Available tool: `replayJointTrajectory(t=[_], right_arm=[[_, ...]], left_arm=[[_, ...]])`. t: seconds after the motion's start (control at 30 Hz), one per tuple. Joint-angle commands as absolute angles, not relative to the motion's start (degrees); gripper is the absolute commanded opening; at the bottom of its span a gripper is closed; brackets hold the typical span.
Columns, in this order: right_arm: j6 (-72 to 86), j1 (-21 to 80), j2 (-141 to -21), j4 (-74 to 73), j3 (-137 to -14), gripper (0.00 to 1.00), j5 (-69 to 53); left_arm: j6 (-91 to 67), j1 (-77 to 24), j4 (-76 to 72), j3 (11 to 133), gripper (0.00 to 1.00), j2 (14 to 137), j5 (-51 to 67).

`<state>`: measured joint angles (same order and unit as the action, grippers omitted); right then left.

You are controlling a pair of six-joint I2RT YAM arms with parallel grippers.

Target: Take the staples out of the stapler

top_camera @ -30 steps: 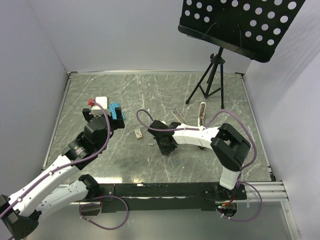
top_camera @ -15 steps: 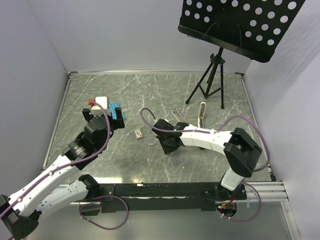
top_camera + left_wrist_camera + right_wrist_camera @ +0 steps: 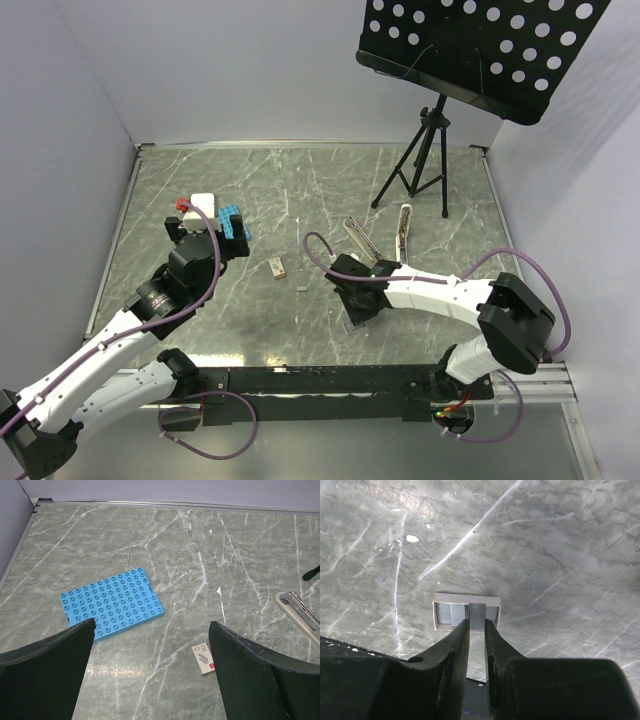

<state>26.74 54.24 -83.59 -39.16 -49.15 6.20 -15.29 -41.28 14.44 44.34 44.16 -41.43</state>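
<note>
Stapler (image 3: 404,228) splayed open flat on table (image 3: 200,190); staples (image 3: 476,616) grey strip pinched over small white box (image 3: 442,600)

Table top (image 3: 200,180): grey-green marble pattern, white veins, thin metal edging (image 3: 300,144) around it.
Walls (image 3: 250,70): plain pale panels at 9, 12 and 3 o'clock.
Music stand (image 3: 480,40): black, perforated, at 1 o'clock on tripod legs (image 3: 425,150).
Light: even and soft.
</note>
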Motion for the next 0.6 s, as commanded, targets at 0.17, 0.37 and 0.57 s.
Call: replayJointTrajectory(t=[0.17,0.37,0.57], right_arm=[[27.42,54.67,-81.48,-38.67,-48.52,0.23,6.15],[27.51,54.58,-80.68,-38.06,-47.11,0.23,5.80],[27.51,54.58,-81.30,-37.18,-46.84,0.23,5.71]], left_arm=[[-15.03,-41.48,13.01,45.97,0.99,44.38,-41.57],[-15.12,-41.40,13.10,46.14,1.00,44.74,-41.40],[-15.21,-41.48,13.18,46.14,0.99,44.83,-41.48]])
